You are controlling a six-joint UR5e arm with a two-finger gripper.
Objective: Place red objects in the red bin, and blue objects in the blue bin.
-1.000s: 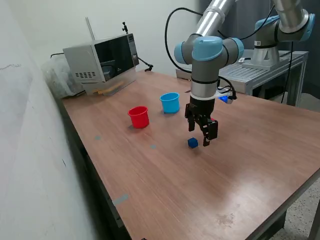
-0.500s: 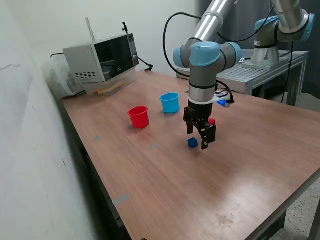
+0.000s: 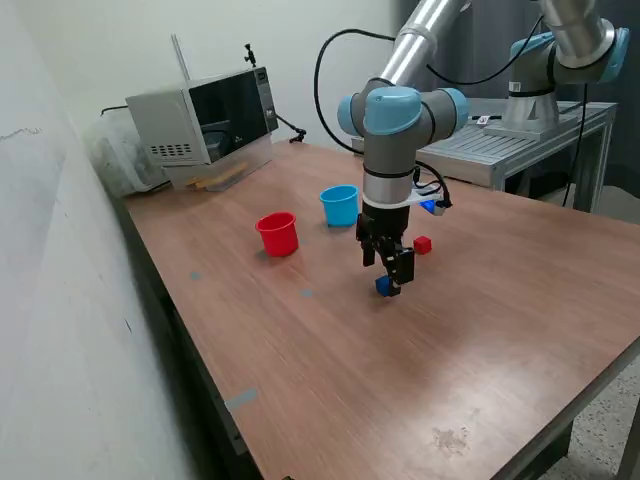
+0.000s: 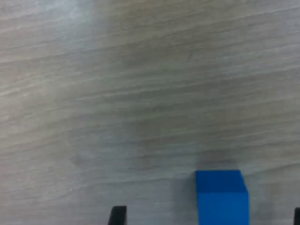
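Observation:
A small dark blue cube (image 3: 382,288) lies on the wooden table (image 3: 330,360). My gripper (image 3: 386,272) hangs open just above it, partly covering it in the exterior view. In the wrist view the blue cube (image 4: 221,197) sits between the two dark fingertips (image 4: 118,214), closer to one side, and nothing is gripped. A small red cube (image 3: 422,244) rests on the table just to the exterior view's right of the gripper. The red cup (image 3: 278,234) and the light blue cup (image 3: 340,205) stand upright further back, toward the exterior view's left.
A microwave (image 3: 205,120) stands at the table's far corner, with a plastic bag (image 3: 115,155) beside it. A second arm's base (image 3: 540,90) stands on a metal stand behind the table. A wall runs along the exterior view's left.
The gripper has shifted toward the exterior view's left and now stands over the blue cube. The red cube, earlier hidden behind the fingers, now shows.

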